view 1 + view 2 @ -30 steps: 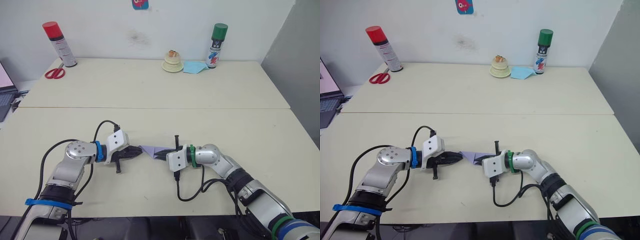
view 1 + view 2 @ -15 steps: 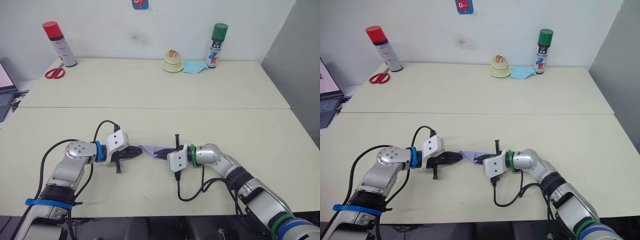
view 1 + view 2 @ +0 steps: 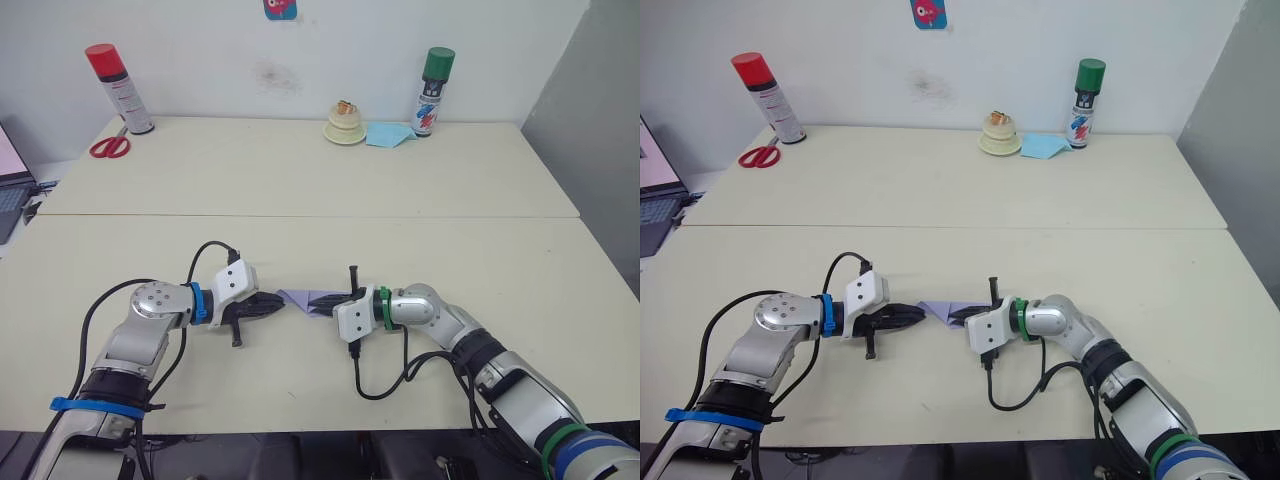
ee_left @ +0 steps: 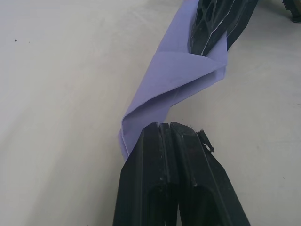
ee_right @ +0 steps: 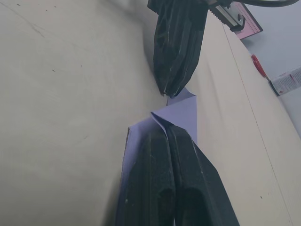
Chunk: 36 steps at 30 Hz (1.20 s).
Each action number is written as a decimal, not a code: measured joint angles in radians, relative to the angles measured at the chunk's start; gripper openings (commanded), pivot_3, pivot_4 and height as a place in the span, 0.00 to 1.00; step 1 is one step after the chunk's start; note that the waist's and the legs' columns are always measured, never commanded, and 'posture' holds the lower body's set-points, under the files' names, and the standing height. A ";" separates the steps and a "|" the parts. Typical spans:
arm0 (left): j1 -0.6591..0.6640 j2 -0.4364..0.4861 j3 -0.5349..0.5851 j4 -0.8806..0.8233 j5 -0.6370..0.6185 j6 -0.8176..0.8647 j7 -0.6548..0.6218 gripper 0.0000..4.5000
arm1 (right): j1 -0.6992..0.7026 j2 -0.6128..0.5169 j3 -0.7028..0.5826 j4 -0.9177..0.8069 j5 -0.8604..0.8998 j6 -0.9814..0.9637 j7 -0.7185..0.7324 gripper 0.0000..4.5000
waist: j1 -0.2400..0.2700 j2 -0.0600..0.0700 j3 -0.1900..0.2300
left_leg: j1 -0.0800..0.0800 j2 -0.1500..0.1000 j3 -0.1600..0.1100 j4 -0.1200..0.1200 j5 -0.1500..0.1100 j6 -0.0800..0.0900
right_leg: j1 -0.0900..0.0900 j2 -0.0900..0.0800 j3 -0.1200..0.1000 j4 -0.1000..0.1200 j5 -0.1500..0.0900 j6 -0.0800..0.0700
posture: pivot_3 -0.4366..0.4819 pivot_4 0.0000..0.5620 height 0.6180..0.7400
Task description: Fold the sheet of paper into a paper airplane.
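Near table edge: R tool clamps partly folded paper, L tool point(image 3: 283, 305) shut at its tip | scissors point(image 3: 109, 146), spray cans point(image 3: 119, 88) far back

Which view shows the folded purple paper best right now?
The left wrist view: the paper lies unobscured, layered folds plain, its tip by the shut left pincer. The right wrist view hides much behind the right pincer; the eye views show a sliver.

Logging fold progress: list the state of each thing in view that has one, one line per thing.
Thin lavender-purple paper sheet: partly folded into a narrow strip, gripped at one end, on the table.
Left tool: shut, empty, at the paper's end.
Right tool: shut on the opposite end.
Red-handled scissors: closed, lying flat.
Red-capped spray can: upright, capped.
Green-capped spray can: upright, capped.
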 measured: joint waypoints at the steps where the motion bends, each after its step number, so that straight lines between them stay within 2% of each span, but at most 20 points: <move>1: 0.000 0.000 0.000 0.000 0.000 0.001 0.000 0.08 | 0.000 0.000 0.000 0.000 0.000 0.001 0.001 0.01 | 0.000 0.000 0.000 | 0.000 0.000 0.000 0.000 0.000 0.000 | 0.000 0.000 0.000 0.000 0.000 0.000 | 0.48 0.27 0.98; 6: -0.002 0.003 0.005 -0.003 -0.022 0.042 -0.008 0.08 | 0.000 -0.001 0.002 0.000 0.000 0.007 0.006 0.01 | 0.000 0.000 0.000 | 0.000 0.000 0.000 0.000 0.000 0.000 | 0.000 0.000 0.000 0.000 0.000 0.000 | 0.48 0.27 0.98; 9: -0.029 0.028 0.019 -0.005 -0.079 0.167 -0.035 0.08 | 0.000 -0.002 0.002 -0.003 0.000 0.010 0.008 0.01 | 0.000 -0.001 0.000 | 0.000 0.000 -0.001 0.000 0.000 0.000 | 0.000 0.001 -0.001 0.000 0.000 0.000 | 0.48 0.27 0.98; 13: -0.130 0.070 0.069 -0.044 -0.159 0.334 -0.059 0.08 | 0.002 -0.007 0.002 -0.008 0.000 0.012 0.010 0.01 | 0.002 -0.001 0.001 | -0.001 -0.001 -0.001 0.001 0.000 0.000 | 0.000 0.001 -0.001 0.000 -0.001 0.002 | 0.48 0.27 0.98; 16: -0.196 0.057 0.082 -0.095 -0.196 0.386 -0.055 0.08 | 0.004 -0.008 0.002 -0.011 0.000 0.013 0.010 0.01 | 0.001 -0.001 0.001 | -0.001 -0.001 0.001 0.001 0.000 0.000 | 0.000 0.001 0.000 0.000 -0.001 0.003 | 0.48 0.27 0.98; 22: -0.180 -0.043 0.007 -0.098 -0.158 0.354 0.000 0.08 | 0.005 -0.008 0.002 -0.015 0.001 0.015 0.011 0.01 | 0.001 -0.001 0.001 | -0.001 -0.001 0.000 0.001 0.000 0.000 | 0.000 0.001 0.000 0.000 0.001 0.000 | 0.48 0.27 0.98; 32: -0.141 -0.049 -0.067 -0.039 -0.040 0.215 0.008 0.08 | 0.011 -0.012 0.002 -0.026 0.001 0.022 0.011 0.01 | 0.002 -0.001 0.001 | -0.001 -0.001 0.000 0.001 0.000 0.000 | 0.000 0.001 0.000 0.000 0.001 0.000 | 0.48 0.27 0.98; 36: -0.143 -0.050 -0.086 0.013 0.004 0.106 0.007 0.08 | 0.011 -0.012 0.002 -0.027 0.001 0.024 0.012 0.01 | 0.003 -0.001 0.000 | -0.001 -0.001 0.000 0.001 0.000 0.000 | 0.000 0.001 0.000 0.000 0.001 0.000 | 0.48 0.27 0.98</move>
